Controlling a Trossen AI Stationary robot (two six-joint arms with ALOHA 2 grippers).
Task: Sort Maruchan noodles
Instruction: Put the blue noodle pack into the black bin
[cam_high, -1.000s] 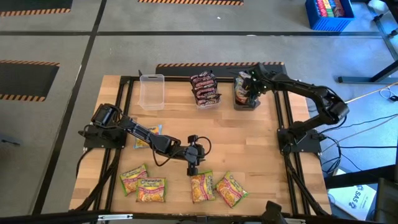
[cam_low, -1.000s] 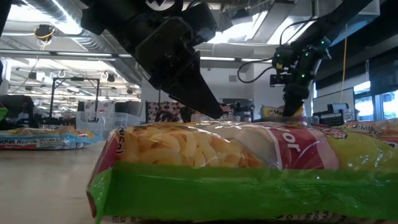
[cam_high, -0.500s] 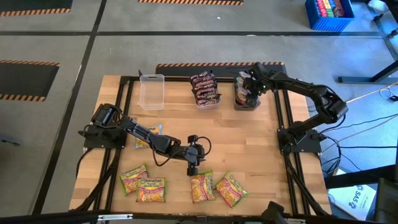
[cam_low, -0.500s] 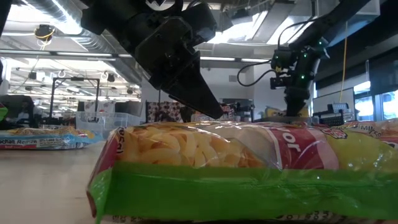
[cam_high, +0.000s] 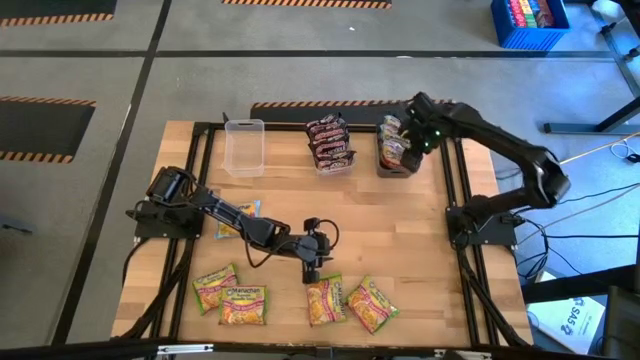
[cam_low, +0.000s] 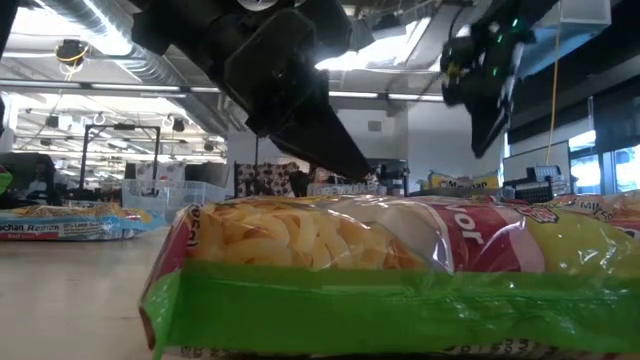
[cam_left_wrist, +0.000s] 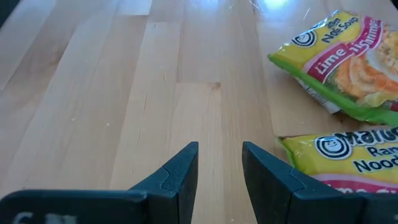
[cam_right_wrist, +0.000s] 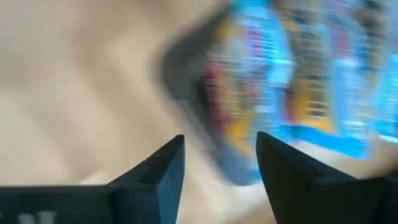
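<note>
Now, left gripper (cam_high: 311, 271): fingers apart, empty, beside a yellow-green packet (cam_high: 326, 299) near the tabletop's front edge.
Right gripper (cam_high: 418, 112): fingers apart, empty, above the dark grey tub (cam_high: 396, 162) at the back edge.

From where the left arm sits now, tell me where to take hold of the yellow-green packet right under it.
Come straight down on the yellow-green packet and pinch across its near edge, the one closest to the left tool. It lies flat on the table, so only its thin edges offer a bite. The neighbouring packet lies close on one side, so that side is probably tighter.
</note>
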